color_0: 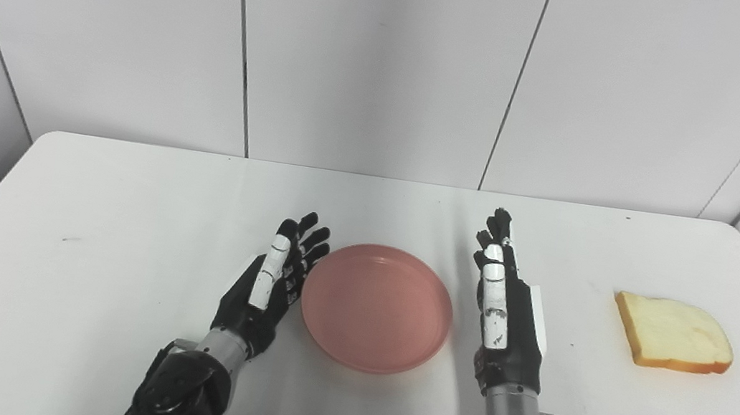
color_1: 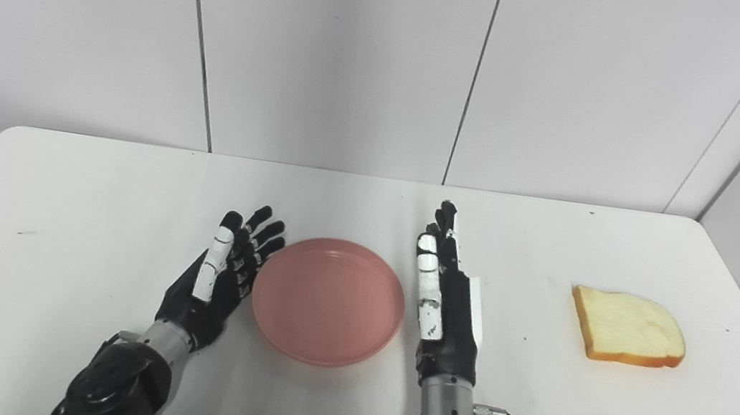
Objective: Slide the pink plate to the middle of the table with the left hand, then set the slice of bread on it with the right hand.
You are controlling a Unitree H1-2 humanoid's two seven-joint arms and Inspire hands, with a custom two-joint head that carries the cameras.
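My left hand (color_0: 269, 280) lies with fingers spread and empty, fingertips against the left rim of the round pink plastic plate (color_0: 376, 307) mid-table. My right hand (color_0: 508, 306), fingers straight, empty, stands beside it. The crusted white bread slice (color_0: 672, 334) lies far right.

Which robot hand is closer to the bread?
The right hand. It stands open between the pink plate and the slice of bread, not touching it. The left hand is open beyond the plate's far side, farther away.
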